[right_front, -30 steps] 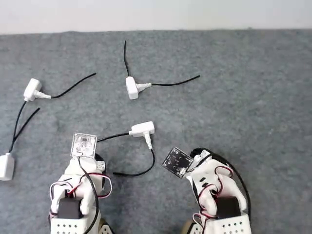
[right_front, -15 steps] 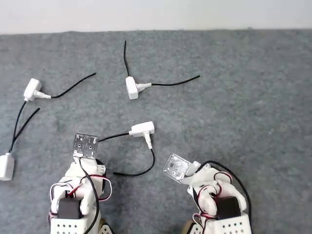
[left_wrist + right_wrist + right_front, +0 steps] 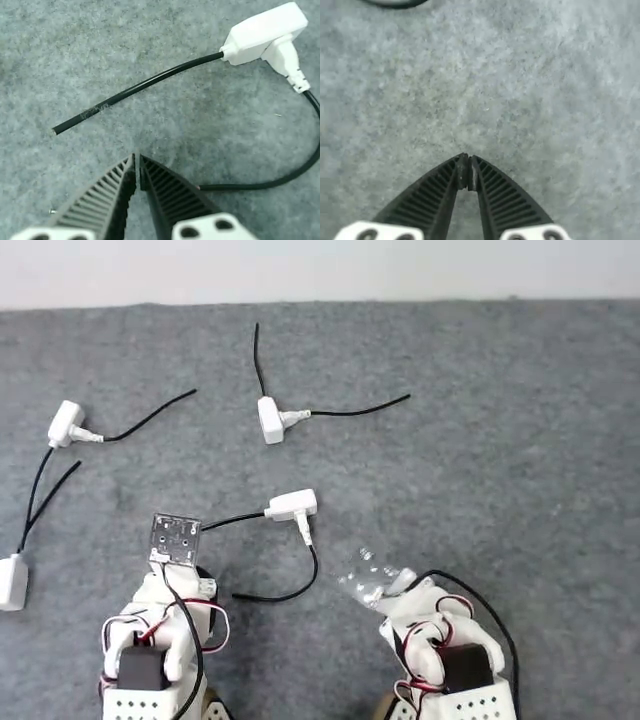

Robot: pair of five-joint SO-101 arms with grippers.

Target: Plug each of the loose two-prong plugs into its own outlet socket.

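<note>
My right pincer (image 3: 468, 159) has drawn back toward the near edge of the surface (image 3: 520, 440), clenched empty. My left pincer (image 3: 136, 159), clenched empty too, stays by a plug (image 3: 286, 59).

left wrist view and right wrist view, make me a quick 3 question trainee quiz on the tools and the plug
1. True or false: the left tool is gripping the black cable.
2. How many black cables leave the white plug block? A none, B two, C five.
3. Fill in: the right tool has its jaws ___ over the carpet.

Key: 1 false, it is shut on nothing, short of the cable. 2 B. 3 shut.
</note>
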